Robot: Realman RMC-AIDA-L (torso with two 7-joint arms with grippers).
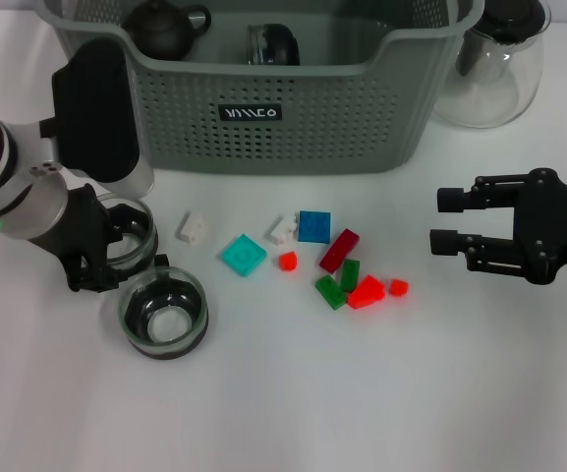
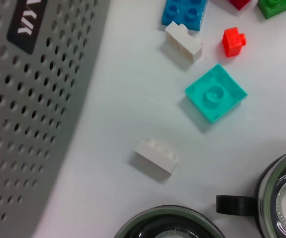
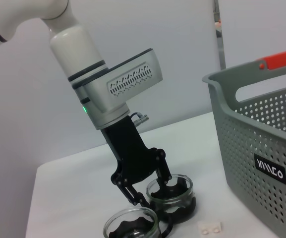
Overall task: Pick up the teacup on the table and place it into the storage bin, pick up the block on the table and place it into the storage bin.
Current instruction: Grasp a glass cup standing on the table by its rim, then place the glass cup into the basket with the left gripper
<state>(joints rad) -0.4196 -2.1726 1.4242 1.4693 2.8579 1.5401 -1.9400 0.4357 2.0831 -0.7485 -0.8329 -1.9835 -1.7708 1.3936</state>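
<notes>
Two glass teacups on the white bench [image 1: 283, 413], at the left side. Left gripper [image 1: 116, 246] lowered over the farther teacup [image 1: 131, 236], black fingers [image 3: 163, 168] set around its rim, one inside and one outside; whether gripped tight, cannot tell. Nearer teacup [image 1: 163, 313] just beside those fingers, toward the robot, dark handle [image 2: 237, 204] pointing at the held cup in the left wrist view. Storage bin [image 1: 263, 118] just beyond the left fingers, grey-green, perforated, black label [image 1: 251, 112] on its front wall; dark teapot [image 1: 165, 25] and another dark item already inside. Scattered blocks between the two grippers: white block [image 1: 192, 228] nearest the left fingers, then teal square block [image 1: 243, 255], small red block [image 1: 287, 261], second white block [image 1: 282, 230] touching a blue block [image 1: 313, 226], and a cluster of dark red, green and red pieces closer to the right fingers. Right gripper [image 1: 445, 218] hovering over bare bench, fingers partly open, holding nothing, well apart from the blocks. Clear glass jug [image 1: 494, 69] beyond the right fingers, beside the bin.
</notes>
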